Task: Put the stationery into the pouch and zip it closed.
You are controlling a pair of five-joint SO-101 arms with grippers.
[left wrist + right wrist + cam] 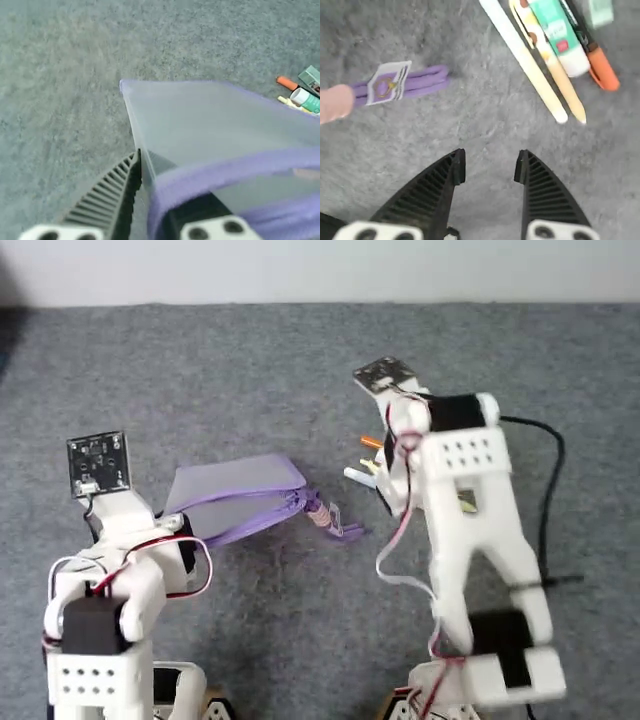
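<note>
A translucent purple pouch [235, 495] lies on the grey carpet, its mouth held apart along the purple zip band [220, 170]. My left gripper [148, 167] is shut on the pouch's end nearest the left arm. The zip's purple pull strap [402, 85] with a tag lies stretched toward the stationery. My right gripper [489, 167] hangs open just above bare carpet, short of the stationery [368, 468]. That cluster holds a white pen [520, 55], a yellow pen [555, 75], a green-and-white glue stick [560, 42] and an orange-capped marker [602, 70].
A green eraser [597, 12] lies beyond the marker. The right arm's black cable [550, 500] trails over the carpet to the right. Grey carpet [250, 360] stretches toward the white wall at the far edge.
</note>
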